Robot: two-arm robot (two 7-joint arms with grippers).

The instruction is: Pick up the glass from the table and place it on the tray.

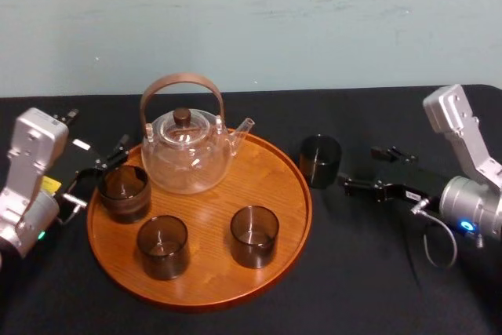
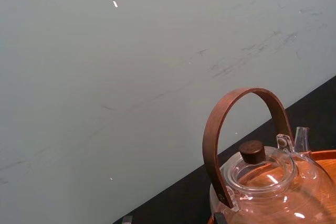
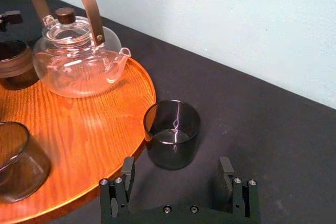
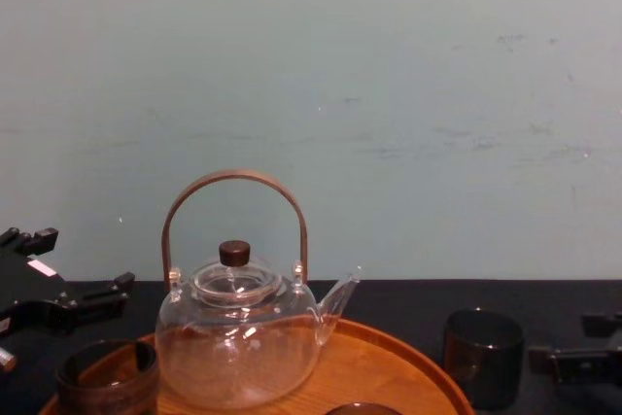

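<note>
The glass [image 1: 320, 160], a dark smoky tumbler, stands upright on the black table [image 1: 369, 272] just right of the round wooden tray [image 1: 271, 164]. In the right wrist view the glass [image 3: 172, 140] sits a short way ahead of my right gripper [image 3: 176, 181], whose fingers are open and apart from it. From the head view my right gripper [image 1: 370, 172] lies low over the table, right of the glass. The chest view shows the glass [image 4: 483, 357] with my right gripper [image 4: 588, 342] beside it. My left gripper [image 1: 98, 174] is open at the tray's left edge.
On the tray stand a clear teapot [image 1: 188, 151] with a brown hoop handle and three dark glasses [image 1: 123, 191], [image 1: 162, 245], [image 1: 253, 234]. The first of these is close to my left gripper. A pale wall runs behind the table.
</note>
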